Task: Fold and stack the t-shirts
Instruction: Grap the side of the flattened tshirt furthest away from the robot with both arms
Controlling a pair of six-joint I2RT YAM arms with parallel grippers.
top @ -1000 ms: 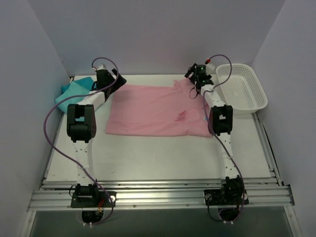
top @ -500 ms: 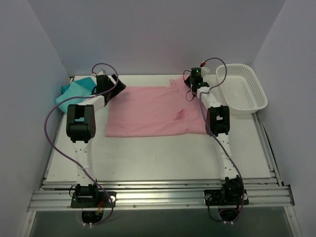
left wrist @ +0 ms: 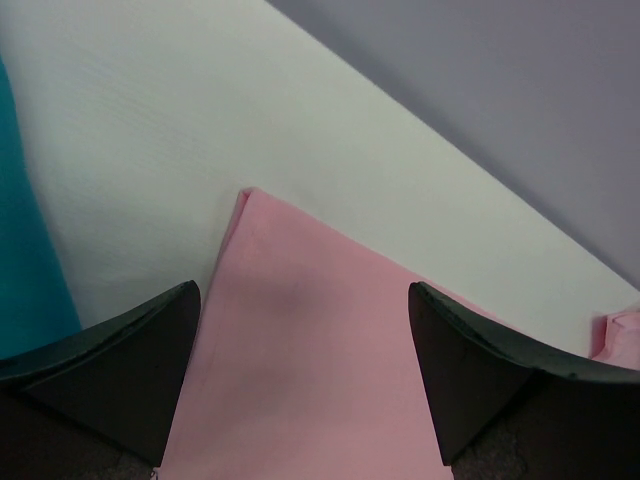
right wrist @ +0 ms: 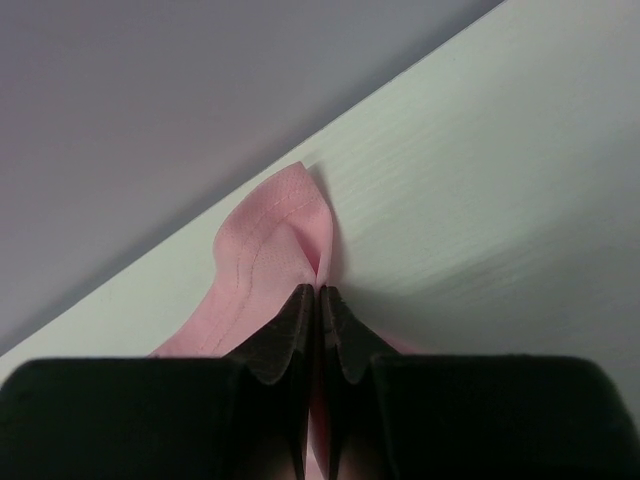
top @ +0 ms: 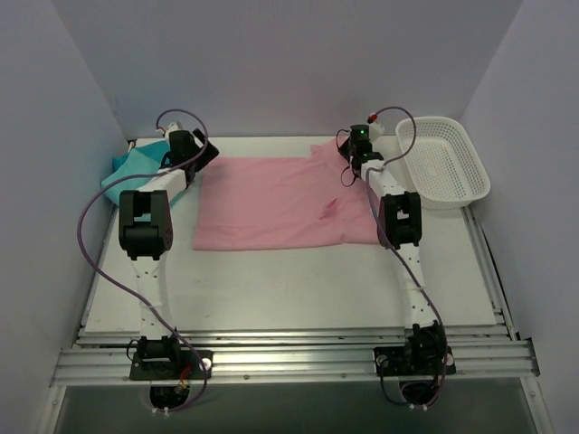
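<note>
Over the last second our left gripper has slid a little outward along the far edge of the light pink t-shirt, and our right gripper has gone from wide apart to clamped. On the left, the fingers stand fully spread. The shirt's far left corner lies just ahead of the fingertips and inside the gap, and the cloth runs back between them. We cannot tell whether the tips touch the fabric yet. The teal t-shirt lies crumpled just outside the left finger, apart from the pink one. On the right, the fingers are pressed together on a pinch of pink cloth at the far right corner. A small peaked fold stands up just beyond the tips, with bare table to their right. The white basket sits further out on that side. We judge that the fold is only half prepared: one far corner is secured and the other is lined up but not gripped. The left fingers likely need to come down and close on their corner before either arm lifts, otherwise the shirt would drag askew.
</note>
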